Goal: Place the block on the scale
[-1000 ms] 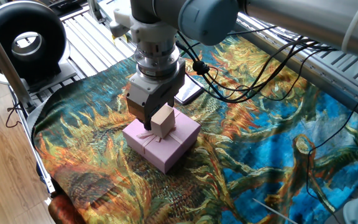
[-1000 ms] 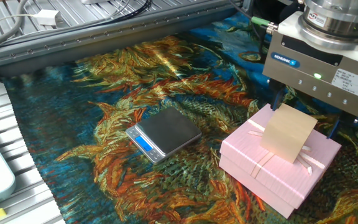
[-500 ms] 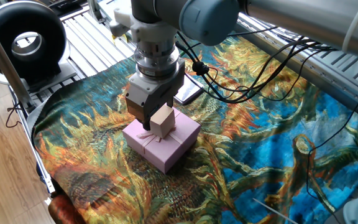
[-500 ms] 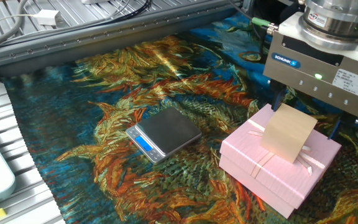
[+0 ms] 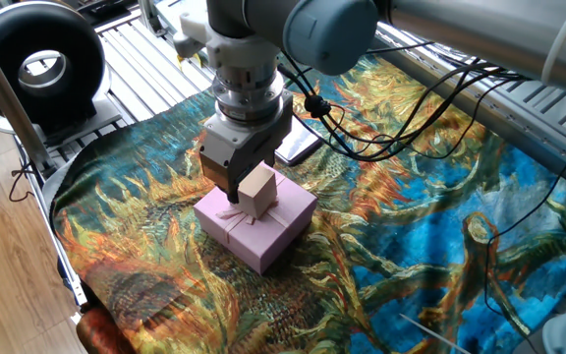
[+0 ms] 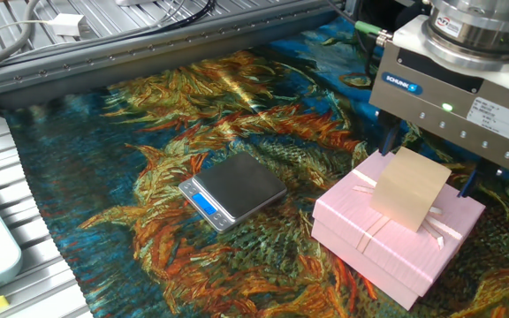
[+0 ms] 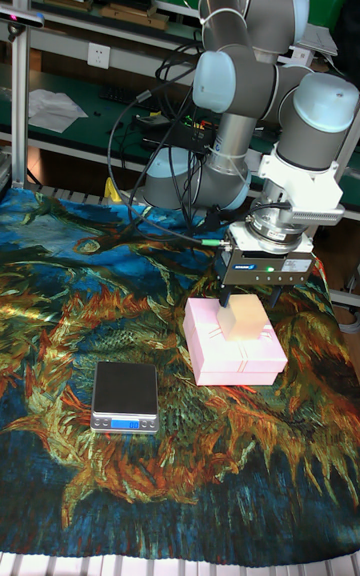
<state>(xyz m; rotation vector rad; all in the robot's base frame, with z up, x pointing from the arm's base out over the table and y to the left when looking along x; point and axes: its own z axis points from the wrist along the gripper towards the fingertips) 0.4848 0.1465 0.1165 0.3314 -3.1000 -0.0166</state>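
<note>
The tan block rests on the lid of a pink gift box. My gripper hangs straight over it, open. One dark finger stands on each side of the block with a small gap. The scale lies flat on the cloth, apart from the box, with a blue display at its near edge. In one fixed view the scale is mostly hidden behind the gripper.
A sunflower-patterned cloth covers the table. Black cables trail from the arm across the far side. A black ring-shaped device stands at the table's corner, and metal rails border the cloth.
The gripper body has hardly moved over the block. The block and the box stay where they were.
</note>
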